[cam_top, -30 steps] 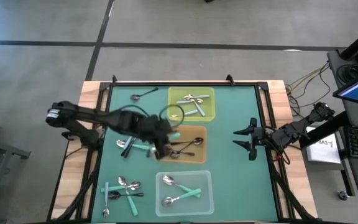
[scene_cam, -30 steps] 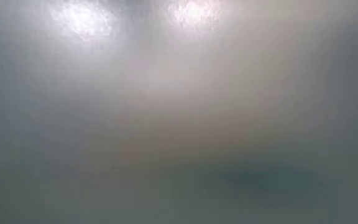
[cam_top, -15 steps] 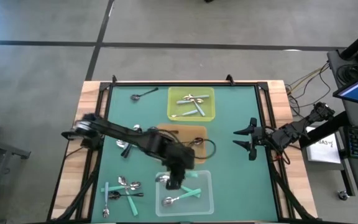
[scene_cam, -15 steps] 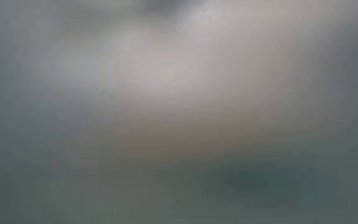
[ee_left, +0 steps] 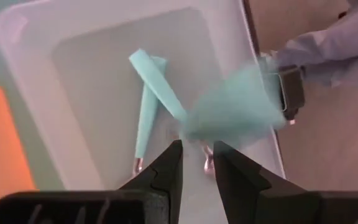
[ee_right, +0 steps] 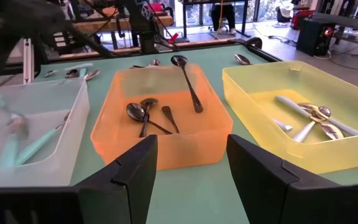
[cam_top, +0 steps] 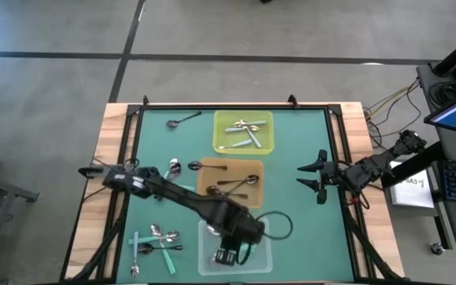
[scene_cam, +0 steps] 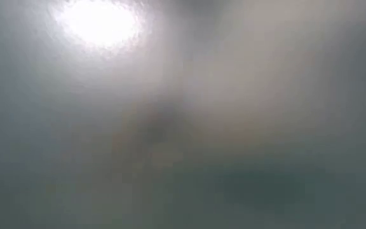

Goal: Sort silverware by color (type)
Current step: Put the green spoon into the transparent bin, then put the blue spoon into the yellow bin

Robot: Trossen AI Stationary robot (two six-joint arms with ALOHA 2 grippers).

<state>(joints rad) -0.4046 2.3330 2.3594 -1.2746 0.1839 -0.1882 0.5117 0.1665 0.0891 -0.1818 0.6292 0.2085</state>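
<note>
My left gripper (cam_top: 228, 255) hangs over the clear tray (cam_top: 206, 261) at the table's near edge, its fingers a narrow gap apart (ee_left: 197, 163). A blurred teal-handled spoon (ee_left: 229, 112) shows just past the fingertips, above two teal-handled spoons (ee_left: 151, 93) lying on the tray's floor. Dark spoons lie in the orange tray (ee_right: 160, 118) and silver ones in the yellow tray (ee_right: 303, 115). My right gripper (cam_top: 311, 176) waits open at the table's right side, touching nothing. The low view shows only haze. My left gripper points down into the clear tray with a blurred teal-handled spoon (ee_left: 207, 163) right at its fingertips. I cannot tell whether the fingers touch it.
A heap of loose mixed spoons (cam_top: 155, 240) lies near the table's near left corner. One dark spoon (cam_top: 183, 120) lies at the far left, and two more spoons (cam_top: 174, 167) left of the orange tray (cam_top: 253, 168). A cable loop (cam_top: 279, 226) trails off the left wrist.
My left gripper has swung from the orange tray's left edge toward the near edge, carrying a teal-handled spoon, and now stands over the clear tray. The spoon shows blurred at the fingertips.
</note>
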